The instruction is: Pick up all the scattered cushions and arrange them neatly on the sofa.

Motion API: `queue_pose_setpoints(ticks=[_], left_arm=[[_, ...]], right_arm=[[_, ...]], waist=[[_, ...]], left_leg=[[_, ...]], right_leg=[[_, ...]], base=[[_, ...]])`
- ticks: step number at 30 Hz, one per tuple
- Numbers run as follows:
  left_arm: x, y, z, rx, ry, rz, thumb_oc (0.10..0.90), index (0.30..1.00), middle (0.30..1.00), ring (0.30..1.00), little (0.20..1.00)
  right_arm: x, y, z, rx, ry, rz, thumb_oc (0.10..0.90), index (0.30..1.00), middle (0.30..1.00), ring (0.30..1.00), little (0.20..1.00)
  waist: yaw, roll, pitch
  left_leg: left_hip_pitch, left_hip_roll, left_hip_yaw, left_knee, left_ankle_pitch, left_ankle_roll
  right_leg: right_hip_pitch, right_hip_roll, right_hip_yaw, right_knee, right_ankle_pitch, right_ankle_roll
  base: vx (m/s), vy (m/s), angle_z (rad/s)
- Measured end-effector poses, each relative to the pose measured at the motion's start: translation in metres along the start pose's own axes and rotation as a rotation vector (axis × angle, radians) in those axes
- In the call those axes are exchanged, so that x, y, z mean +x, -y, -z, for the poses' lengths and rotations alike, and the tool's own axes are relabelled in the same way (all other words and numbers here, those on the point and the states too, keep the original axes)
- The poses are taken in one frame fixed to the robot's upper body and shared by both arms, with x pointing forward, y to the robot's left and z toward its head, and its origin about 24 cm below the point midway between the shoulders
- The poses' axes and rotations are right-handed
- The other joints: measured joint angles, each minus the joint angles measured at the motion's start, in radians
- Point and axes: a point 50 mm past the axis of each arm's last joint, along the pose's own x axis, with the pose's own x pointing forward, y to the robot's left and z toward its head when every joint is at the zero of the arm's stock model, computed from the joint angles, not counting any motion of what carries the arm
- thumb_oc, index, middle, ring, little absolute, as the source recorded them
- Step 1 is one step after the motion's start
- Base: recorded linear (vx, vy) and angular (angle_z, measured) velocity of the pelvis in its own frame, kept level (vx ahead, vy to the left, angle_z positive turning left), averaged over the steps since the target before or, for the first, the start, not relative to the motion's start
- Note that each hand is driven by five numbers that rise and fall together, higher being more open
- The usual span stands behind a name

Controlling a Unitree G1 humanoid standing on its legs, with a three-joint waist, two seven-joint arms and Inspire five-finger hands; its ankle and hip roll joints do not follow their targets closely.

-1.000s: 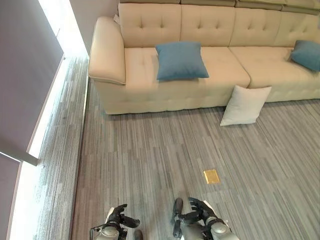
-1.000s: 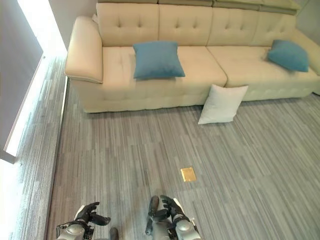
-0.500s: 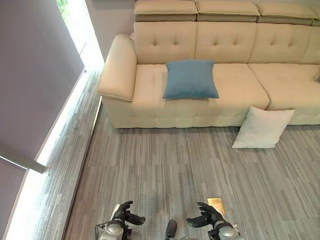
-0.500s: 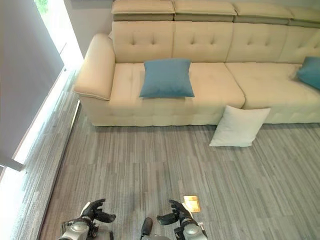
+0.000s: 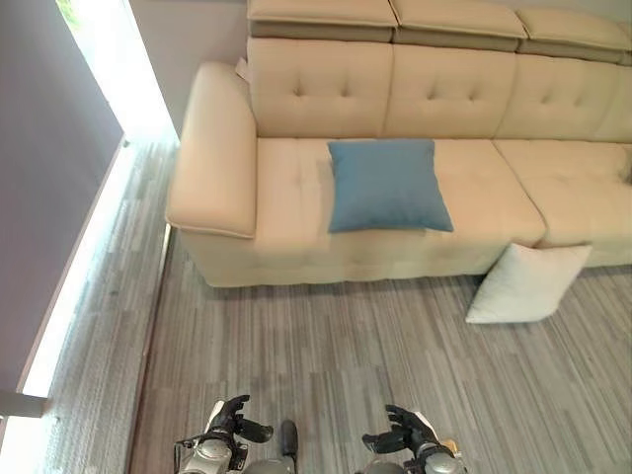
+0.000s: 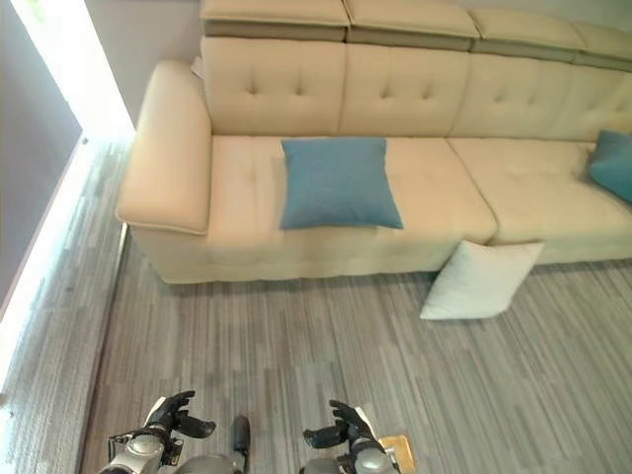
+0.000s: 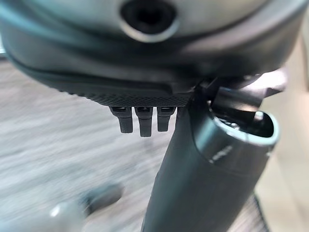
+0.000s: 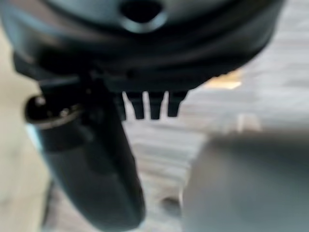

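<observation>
Both hands empty, fingers relaxed – left hand (image 5: 229, 423), right hand (image 5: 403, 434); white cushion (image 5: 528, 283) leans on sofa (image 5: 296, 188) – the right eye view alone shows a second blue cushion (image 6: 614, 164)

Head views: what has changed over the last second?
The camera has shifted and the sofa now looks closer; the things themselves did not move. The white cushion leans on the sofa front as before, a blue cushion stays on the seat. Left hand and right hand remain low, open, holding nothing.
</observation>
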Motion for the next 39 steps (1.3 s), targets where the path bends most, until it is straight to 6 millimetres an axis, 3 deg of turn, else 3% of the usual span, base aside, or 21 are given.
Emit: queue_pose_setpoints(ticks=[4,6,9,11,12,14,15,17,19,20,22,24,26,28,30,34,36,37,38,39], left_arm=[[-0.001,-0.002,0.004,0.007,-0.011,-0.009,0.8,0.9,0.9,0.9,0.9],[-0.002,-0.001,0.01,0.032,-0.026,-0.008,0.8,0.9,0.9,0.9,0.9],[-0.004,-0.002,0.017,0.043,-0.045,-0.009,0.8,0.9,0.9,0.9,0.9],[-0.007,0.002,0.024,0.04,-0.062,0.0,0.8,0.9,0.9,0.9,0.9],[-0.009,0.003,0.032,0.038,-0.083,0.001,0.8,0.9,0.9,0.9,0.9],[-0.011,0.005,0.037,0.034,-0.096,0.005,0.8,0.9,0.9,0.9,0.9],[-0.011,0.007,0.036,0.032,-0.094,0.012,0.8,0.9,0.9,0.9,0.9],[-0.011,0.012,0.035,0.024,-0.094,0.022,0.8,0.9,0.9,0.9,0.9],[-0.011,0.016,0.032,0.014,-0.087,0.029,0.8,0.9,0.9,0.9,0.9],[-0.011,0.021,0.029,0.005,-0.078,0.041,0.8,0.9,0.9,0.9,0.9],[-0.01,0.027,0.024,-0.002,-0.066,0.055,0.8,0.9,0.9,0.9,0.9],[-0.008,0.028,0.019,-0.003,-0.051,0.064,0.8,0.9,0.9,0.9,0.9],[-0.005,0.026,0.009,0.001,-0.026,0.06,0.8,0.9,0.9,0.9,0.9],[-0.003,0.023,0.0,0.005,-0.001,0.056,0.8,0.9,0.9,0.9,0.9],[-0.002,0.024,-0.003,0.012,0.008,0.065,0.8,0.9,0.9,0.9,0.9],[-0.002,0.024,-0.008,0.004,0.025,0.064,0.8,0.9,0.9,0.9,0.9],[-0.002,0.023,-0.006,-0.026,0.015,0.054,0.8,0.9,0.9,0.9,0.9],[-0.003,0.024,-0.003,-0.032,0.007,0.055,0.8,0.9,0.9,0.9,0.9],[-0.002,0.024,-0.003,-0.031,0.005,0.054,0.8,0.9,0.9,0.9,0.9],[-0.003,0.023,-0.001,-0.03,0.002,0.053,0.8,0.9,0.9,0.9,0.9]], right_arm=[[0.004,-0.004,-0.017,-0.01,0.055,-0.018,0.8,0.9,0.9,0.9,0.9],[0.004,-0.004,-0.023,-0.015,0.075,-0.019,0.8,0.9,0.9,0.9,0.9],[0.005,-0.003,-0.026,-0.025,0.081,-0.019,0.8,0.9,0.9,0.9,0.9],[0.003,-0.005,-0.017,-0.036,0.053,-0.025,0.8,0.9,0.9,0.9,0.9],[0.001,-0.007,-0.009,-0.033,0.033,-0.033,0.8,0.9,0.9,0.9,0.9],[0.0,-0.004,-0.001,-0.029,0.003,-0.025,0.8,0.9,0.9,0.9,0.9],[0.0,0.0,0.0,-0.03,-0.008,-0.013,0.8,0.9,0.9,0.9,0.9],[0.0,0.006,0.002,-0.032,-0.012,0.0,0.8,0.9,0.9,0.9,0.9],[-0.001,0.011,0.006,-0.04,-0.023,0.014,0.8,0.9,0.9,0.9,0.9],[-0.002,0.017,0.007,-0.05,-0.023,0.027,0.8,0.9,0.9,0.9,0.9],[-0.001,0.022,0.004,-0.054,-0.017,0.044,0.8,0.9,0.9,0.9,0.9],[0.001,0.023,-0.001,-0.047,-0.003,0.054,0.8,0.9,0.9,0.9,0.9],[0.001,0.023,-0.002,-0.05,-0.003,0.056,0.8,0.9,0.9,0.9,0.9],[0.002,0.024,-0.005,-0.051,0.007,0.059,0.8,0.9,0.9,0.9,0.9],[0.001,0.027,-0.003,-0.054,-0.002,0.066,0.8,0.9,0.9,0.9,0.9],[0.0,0.029,0.005,-0.058,-0.035,0.073,0.8,0.9,0.9,0.9,0.9],[0.0,0.027,0.007,-0.053,-0.042,0.068,0.8,0.9,0.9,0.9,0.9],[-0.001,0.028,0.01,-0.053,-0.049,0.071,0.8,0.9,0.9,0.9,0.9],[-0.002,0.027,0.012,-0.048,-0.054,0.07,0.8,0.9,0.9,0.9,0.9],[-0.002,0.027,0.014,-0.046,-0.06,0.071,0.8,0.9,0.9,0.9,0.9]], waist=[[-0.005,0.013,-0.004],[-0.004,0.011,-0.005],[-0.009,0.004,-0.008],[-0.009,-0.002,-0.011],[-0.007,-0.018,-0.024],[-0.011,-0.009,-0.045],[-0.008,0.006,-0.052],[-0.006,0.005,-0.053],[-0.01,0.002,-0.056],[-0.002,0.0,-0.06],[0.0,0.007,-0.064],[-0.003,-0.015,-0.049],[0.007,-0.038,-0.026],[0.003,-0.049,0.001],[0.001,-0.039,0.014],[0.005,0.011,0.038],[0.018,0.026,0.038],[0.021,0.047,0.037],[0.021,0.045,0.037],[0.025,0.043,0.035]], left_leg=[[0.055,0.003,-0.007,0.0,-0.031,-0.032],[0.079,0.006,0.013,0.0,-0.067,-0.056],[0.111,0.008,0.02,0.0,-0.096,-0.087],[0.154,0.015,0.029,0.0,-0.128,-0.097],[0.185,0.014,0.03,0.0,-0.15,-0.116],[0.202,0.041,0.024,0.012,-0.177,-0.137],[0.192,0.074,0.021,0.055,-0.189,-0.156],[0.172,0.09,0.021,0.132,-0.192,-0.161],[0.118,0.107,-0.005,0.293,-0.208,-0.187],[0.066,0.118,-0.005,0.405,-0.221,-0.208],[0.006,0.139,-0.02,0.527,-0.229,-0.23],[-0.034,0.137,-0.037,0.537,-0.232,-0.231],[-0.058,0.116,-0.073,0.454,-0.235,-0.225],[-0.085,0.109,-0.068,0.261,-0.217,-0.23],[-0.121,0.109,-0.072,0.127,-0.141,-0.244],[-0.196,0.118,-0.072,0.101,-0.035,-0.255],[-0.178,0.118,-0.072,0.076,-0.01,-0.235],[-0.155,0.122,-0.075,0.066,0.057,-0.199],[-0.143,0.112,-0.07,0.062,0.058,-0.164],[-0.128,0.101,-0.065,0.053,0.052,-0.155]], right_leg=[[-0.079,0.018,-0.002,-0.23,0.009,-0.019],[-0.11,0.024,-0.004,-0.375,0.05,-0.048],[-0.152,0.019,-0.023,-0.522,0.168,-0.036],[-0.136,0.02,-0.058,-0.555,0.219,-0.063],[-0.118,0.023,-0.053,-0.562,0.265,-0.092],[-0.099,0.055,-0.055,-0.577,0.327,-0.152],[-0.065,0.093,-0.061,-0.624,0.329,-0.16],[-0.016,0.12,-0.058,-0.682,0.344,-0.186],[0.072,0.144,-0.064,-0.787,0.354,-0.197],[0.1,0.157,-0.06,-0.823,0.351,-0.23],[0.112,0.18,-0.06,-0.847,0.356,-0.247],[0.124,0.186,-0.051,-0.854,0.329,-0.279],[0.131,0.185,-0.049,-0.854,0.322,-0.273],[0.15,0.19,-0.054,-0.862,0.306,-0.253],[0.158,0.197,-0.052,-0.862,0.296,-0.239],[0.175,0.221,-0.031,-0.862,0.273,-0.245],[0.185,0.227,-0.001,-0.858,0.263,-0.228],[0.2,0.236,0.01,-0.854,0.266,-0.209],[0.207,0.226,0.016,-0.854,0.256,-0.194],[0.21,0.212,0.029,-0.844,0.248,-0.18]], base=[[0.21,-0.015,0.26],[0.26,-0.077,0.13],[0.22,-0.086,0.03],[0.26,-0.121,-0.01],[0.28,-0.148,-0.06],[0.25,-0.174,-0.12],[0.2,-0.195,-0.2],[0.15,-0.2,-0.16],[0.1,-0.199,-0.03],[0.1,-0.165,-0.07],[0.08,-0.084,-0.12],[0.15,-0.043,0.02],[0.16,0.012,0.03],[0.17,0.06,-0.04],[0.13,0.055,-0.12],[0.19,0.105,-0.24],[0.22,0.165,-0.39],[0.22,0.176,-0.38],[0.21,0.171,-0.26],[0.18,0.163,-0.13]])
